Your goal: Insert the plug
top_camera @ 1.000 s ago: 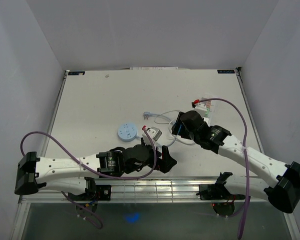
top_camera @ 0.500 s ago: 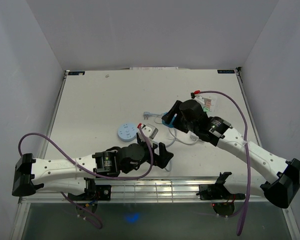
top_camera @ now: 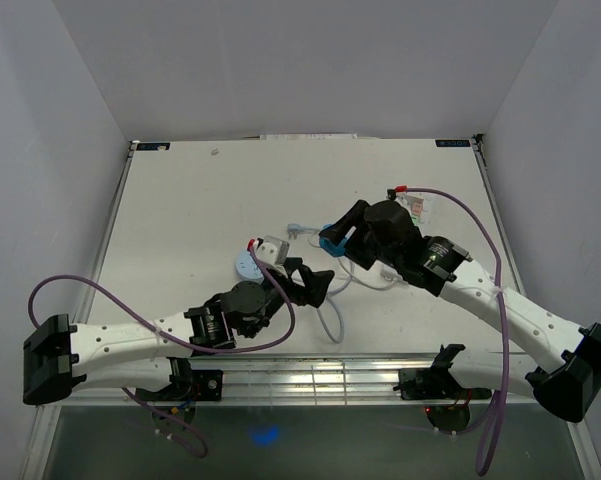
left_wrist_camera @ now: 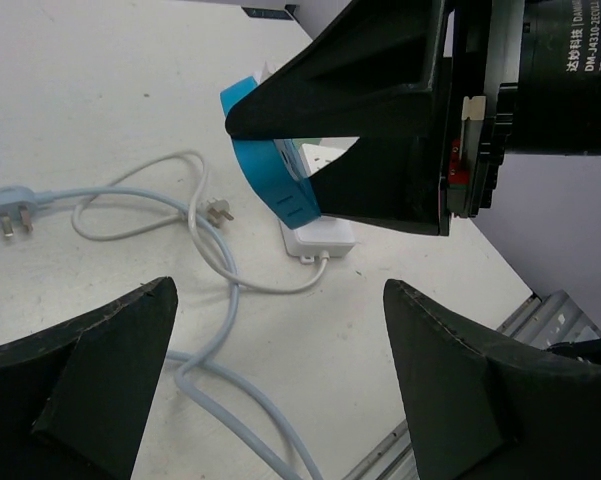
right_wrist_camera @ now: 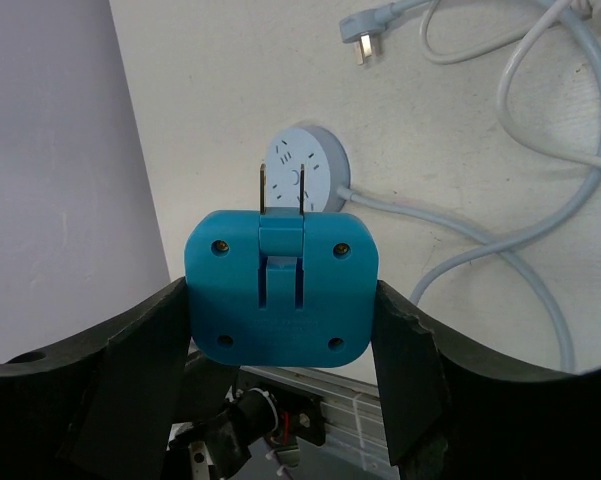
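My right gripper point(top_camera: 336, 240) is shut on a blue square plug point(top_camera: 330, 244) and holds it above the table. In the right wrist view the blue plug point(right_wrist_camera: 279, 290) sits between the fingers of that gripper point(right_wrist_camera: 280, 305), its two metal prongs pointing toward a round light-blue socket point(right_wrist_camera: 302, 175) on the table beyond. That socket point(top_camera: 246, 266) is partly hidden by my left arm. My left gripper point(top_camera: 310, 285) is open and empty, high over the table point(left_wrist_camera: 280, 400); its view shows the blue plug point(left_wrist_camera: 275, 180) in the right gripper point(left_wrist_camera: 380, 150) ahead.
A white power block point(left_wrist_camera: 320, 235) with a cable lies under the right gripper. A grey-blue three-pin plug point(top_camera: 298, 229) and looping cables point(top_camera: 330, 320) lie mid-table. A small packet point(top_camera: 417, 207) lies back right. The metal rail point(top_camera: 310, 375) runs along the near edge.
My left arm has swung back and left, toward the round socket. My right gripper has moved left with the blue plug and lifted it a little.
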Available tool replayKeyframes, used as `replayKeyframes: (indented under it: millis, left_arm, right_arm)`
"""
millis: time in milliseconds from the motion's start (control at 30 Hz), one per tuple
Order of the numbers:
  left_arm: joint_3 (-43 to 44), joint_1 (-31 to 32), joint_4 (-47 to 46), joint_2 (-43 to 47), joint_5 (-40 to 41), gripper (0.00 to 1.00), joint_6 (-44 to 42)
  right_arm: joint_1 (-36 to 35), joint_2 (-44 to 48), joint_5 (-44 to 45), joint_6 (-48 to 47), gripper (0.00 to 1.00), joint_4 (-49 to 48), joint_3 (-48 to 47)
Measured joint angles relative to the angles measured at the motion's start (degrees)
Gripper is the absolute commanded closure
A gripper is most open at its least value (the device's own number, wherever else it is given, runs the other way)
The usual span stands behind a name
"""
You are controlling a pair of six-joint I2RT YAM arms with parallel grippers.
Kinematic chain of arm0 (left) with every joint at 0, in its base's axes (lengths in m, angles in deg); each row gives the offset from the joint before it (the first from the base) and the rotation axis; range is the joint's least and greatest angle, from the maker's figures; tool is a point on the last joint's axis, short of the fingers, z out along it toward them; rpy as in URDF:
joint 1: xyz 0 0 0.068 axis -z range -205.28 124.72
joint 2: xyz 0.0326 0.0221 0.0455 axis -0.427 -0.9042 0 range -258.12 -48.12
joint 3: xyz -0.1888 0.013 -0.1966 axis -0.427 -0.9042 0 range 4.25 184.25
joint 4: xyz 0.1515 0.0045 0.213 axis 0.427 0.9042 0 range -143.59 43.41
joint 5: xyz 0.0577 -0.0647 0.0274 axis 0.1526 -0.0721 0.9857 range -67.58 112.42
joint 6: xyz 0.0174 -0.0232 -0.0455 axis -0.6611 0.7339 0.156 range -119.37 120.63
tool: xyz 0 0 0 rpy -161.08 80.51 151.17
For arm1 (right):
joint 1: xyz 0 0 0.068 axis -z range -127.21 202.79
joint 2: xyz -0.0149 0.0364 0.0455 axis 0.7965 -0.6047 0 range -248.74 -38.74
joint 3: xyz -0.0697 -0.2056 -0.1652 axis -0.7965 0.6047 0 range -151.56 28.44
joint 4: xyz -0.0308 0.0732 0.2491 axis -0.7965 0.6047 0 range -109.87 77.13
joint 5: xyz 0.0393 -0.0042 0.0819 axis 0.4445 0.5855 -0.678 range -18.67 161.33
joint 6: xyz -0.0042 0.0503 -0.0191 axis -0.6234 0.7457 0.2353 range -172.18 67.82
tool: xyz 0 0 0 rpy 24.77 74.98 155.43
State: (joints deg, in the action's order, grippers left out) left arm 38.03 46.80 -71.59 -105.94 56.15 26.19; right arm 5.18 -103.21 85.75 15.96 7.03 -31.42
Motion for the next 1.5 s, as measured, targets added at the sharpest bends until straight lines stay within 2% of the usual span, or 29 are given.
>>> replayKeyframes:
  millis: [300,433,500,867,1233,1500]
  left_arm:
    - [-3.78,-0.35,-16.85,-3.28,0.11,0.07,-9.64]
    - [-3.85,-0.46,-22.10,-5.35,0.04,0.17,-12.70]
    - [-3.82,-0.79,-23.78,-6.58,-0.22,0.18,-13.53]
    - [-3.63,-5.88,-24.26,-11.30,-2.89,0.22,-8.94]
    - [-3.61,-7.23,-27.61,-12.15,-6.21,0.25,-7.61]
    - [-2.36,-7.26,-30.49,-14.99,-6.67,0.33,-7.72]
  right_arm:
    - [0.00,0.52,-0.70,6.51,0.82,-0.92,1.11]
    - [0.00,0.74,-1.29,7.91,0.83,-1.75,1.60]
    - [0.00,0.74,-1.60,8.26,0.83,-2.08,1.60]
    - [0.00,1.79,-2.84,9.46,0.85,-4.85,2.78]
    - [-0.13,1.86,-3.23,9.84,0.87,-7.58,5.25]
    - [-0.48,1.86,-3.23,10.36,0.89,-9.01,5.49]
